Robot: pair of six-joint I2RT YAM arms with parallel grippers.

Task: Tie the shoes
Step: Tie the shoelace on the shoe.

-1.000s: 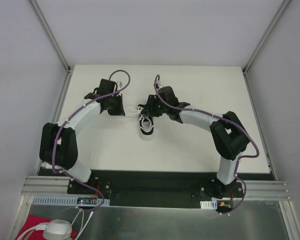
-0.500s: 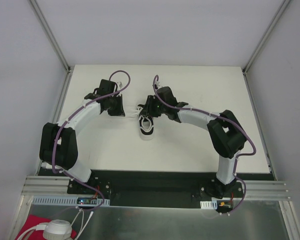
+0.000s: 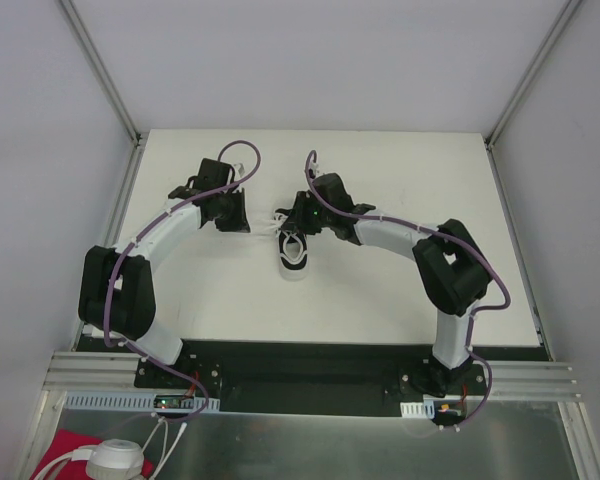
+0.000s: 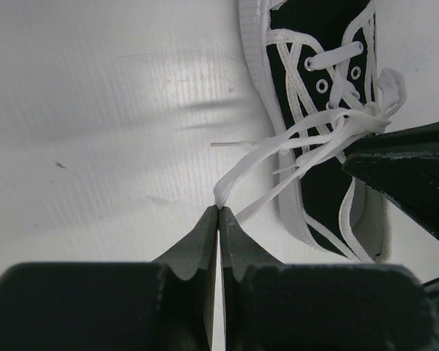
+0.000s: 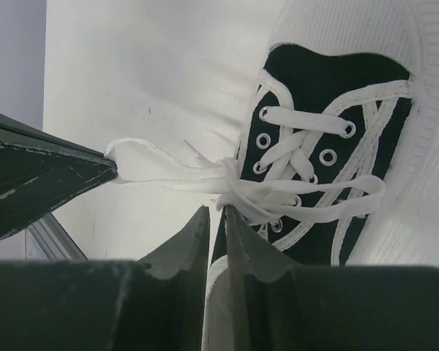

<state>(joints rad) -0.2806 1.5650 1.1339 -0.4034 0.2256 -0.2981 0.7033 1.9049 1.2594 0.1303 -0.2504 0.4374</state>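
Sneaker [image 4: 318,186] lies at the upper right of the left wrist view, just beyond the left claw [image 4: 218,212], whose black fingers are pressed together on a loop of flat white lace [image 4: 254,155]. The right claw [image 5: 215,213] sits at bottom centre of its own view, fingers a narrow slit apart at the lace crossing; whether it pinches a strand I cannot tell. Black canvas, metal eyelets [image 5: 328,156], ribbed white rubber rim [image 4: 257,51], matte white table [image 4: 95,110].
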